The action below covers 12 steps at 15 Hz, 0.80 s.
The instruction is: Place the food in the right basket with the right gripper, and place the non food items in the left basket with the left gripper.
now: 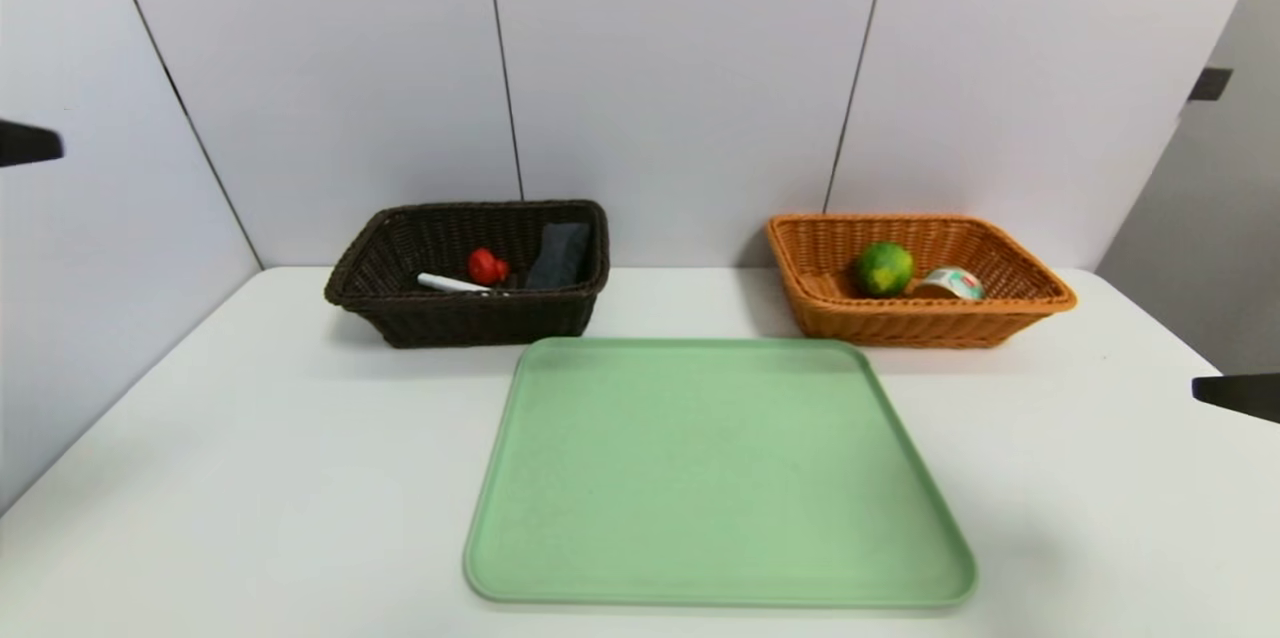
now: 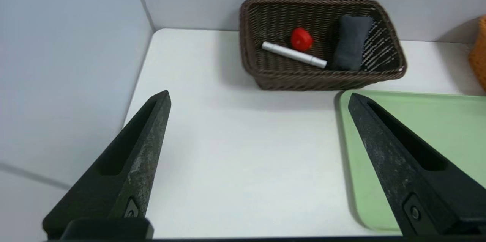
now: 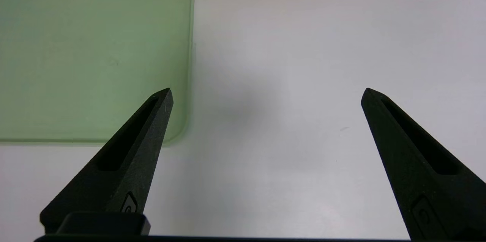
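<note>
We see sorting done: towel (image 1: 560, 255), marker (image 1: 452, 283), red knobbly object (image 1: 487, 266) lie in left basket (image 1: 400, 313); green fruit (image 1: 884, 268) and tin can (image 1: 950, 283) sit in right basket (image 1: 880, 323). Green tray (image 1: 715, 473) on counter (image 1: 250, 478) bare. Left tool (image 2: 258, 99) spread wide, holding nothing, well short of left basket, which lies ahead of it. Right tool (image 3: 265, 92) spread wide too, over counter just beside tray corner. We judge nothing left to pick; marker's long axis runs across basket.
</note>
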Tool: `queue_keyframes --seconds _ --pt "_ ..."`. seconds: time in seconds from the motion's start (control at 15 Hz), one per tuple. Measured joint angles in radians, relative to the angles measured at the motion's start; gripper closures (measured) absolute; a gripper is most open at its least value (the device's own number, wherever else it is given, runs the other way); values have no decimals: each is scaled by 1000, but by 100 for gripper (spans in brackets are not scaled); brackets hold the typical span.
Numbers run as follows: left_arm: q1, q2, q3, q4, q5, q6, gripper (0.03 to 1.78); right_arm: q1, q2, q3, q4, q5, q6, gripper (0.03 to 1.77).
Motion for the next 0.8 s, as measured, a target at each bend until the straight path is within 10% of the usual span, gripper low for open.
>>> queue_keyframes --seconds 0.8 --pt "107 -665 429 205 31 11 12 -10 -390 236 -8 -49 -6 9"
